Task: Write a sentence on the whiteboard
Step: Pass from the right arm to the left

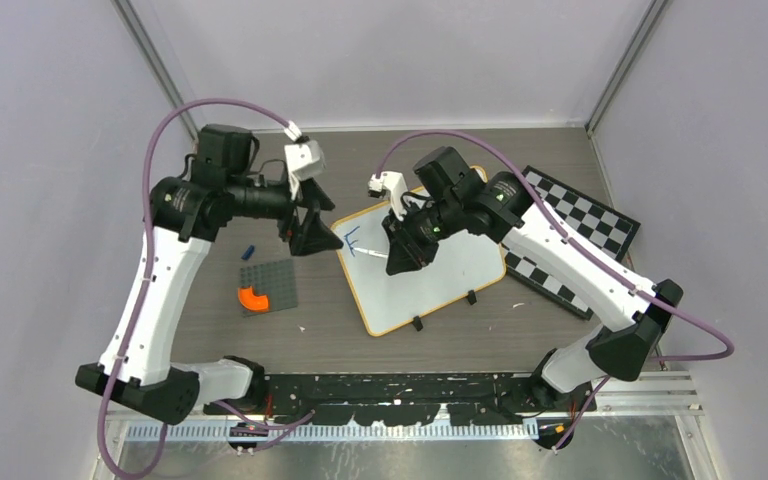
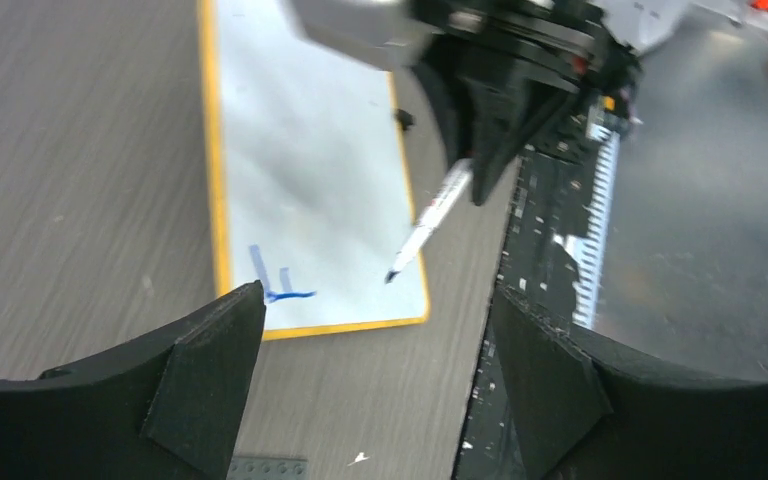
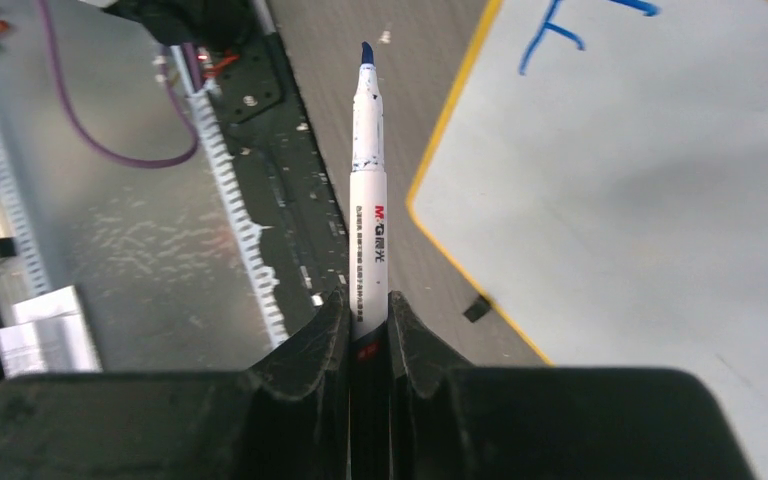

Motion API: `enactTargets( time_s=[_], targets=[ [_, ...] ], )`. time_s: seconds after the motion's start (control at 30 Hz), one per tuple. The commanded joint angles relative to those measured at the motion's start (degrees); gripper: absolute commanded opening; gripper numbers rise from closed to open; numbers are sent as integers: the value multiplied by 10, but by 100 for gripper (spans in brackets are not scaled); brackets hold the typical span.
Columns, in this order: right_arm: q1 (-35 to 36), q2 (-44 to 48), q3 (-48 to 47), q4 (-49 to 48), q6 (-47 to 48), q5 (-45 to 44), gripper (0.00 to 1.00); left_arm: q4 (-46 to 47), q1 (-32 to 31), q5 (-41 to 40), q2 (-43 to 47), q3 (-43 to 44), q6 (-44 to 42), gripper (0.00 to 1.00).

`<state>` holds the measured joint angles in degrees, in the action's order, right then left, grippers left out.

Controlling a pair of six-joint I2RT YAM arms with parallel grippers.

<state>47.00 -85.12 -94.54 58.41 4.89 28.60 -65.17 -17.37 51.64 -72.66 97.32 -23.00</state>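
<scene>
My right gripper (image 3: 368,305) is closed on a white marker (image 3: 368,200). The two fingers press its body from both sides, and the blue tip points away from my wrist. This hand is above the whiteboard (image 1: 430,280), which lies flat on the table in front of my right arm, turned at an angle, with its orange-yellow frame all around. Near the left corner of the board there is a short blue mark (image 1: 352,240), like the letter F. From above, the marker tip is close to this mark. The tip does not touch the white surface, it only stays over it.

My left gripper (image 2: 375,300) is wide apart and holds nothing. It is over the wooden table, just beside the left edge of the whiteboard, and its camera looks down at the blue mark and at the marker.

On the table in front of my left arm lies a grey studded plate (image 1: 268,285) with an orange piece (image 1: 253,298) on it. A black-and-white checkered board (image 1: 585,225) lies to the right, partly under the whiteboard's far right side.
</scene>
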Motion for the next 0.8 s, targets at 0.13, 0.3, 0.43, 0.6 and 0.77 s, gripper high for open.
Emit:
enactTargets(
  time_s=[0.13,0.3,0.43,0.6,0.77],
  targets=[
    [-5,-6,-36,-9,-39,134,0,-31,-70,38,13,-66,-60,74],
    [-5,-11,-36,-13,-46,154,0,-9,-99,37,2,-82,-32,60],
    [-5,-13,-38,-12,-47,164,0,9,-111,52,-4,-94,-8,54],
    [-6,-21,-47,-12,-48,174,0,28,-120,72,-13,-96,11,45],
    [-6,-27,-55,-10,-48,177,0,25,-123,94,-18,-95,14,27]
  ],
)
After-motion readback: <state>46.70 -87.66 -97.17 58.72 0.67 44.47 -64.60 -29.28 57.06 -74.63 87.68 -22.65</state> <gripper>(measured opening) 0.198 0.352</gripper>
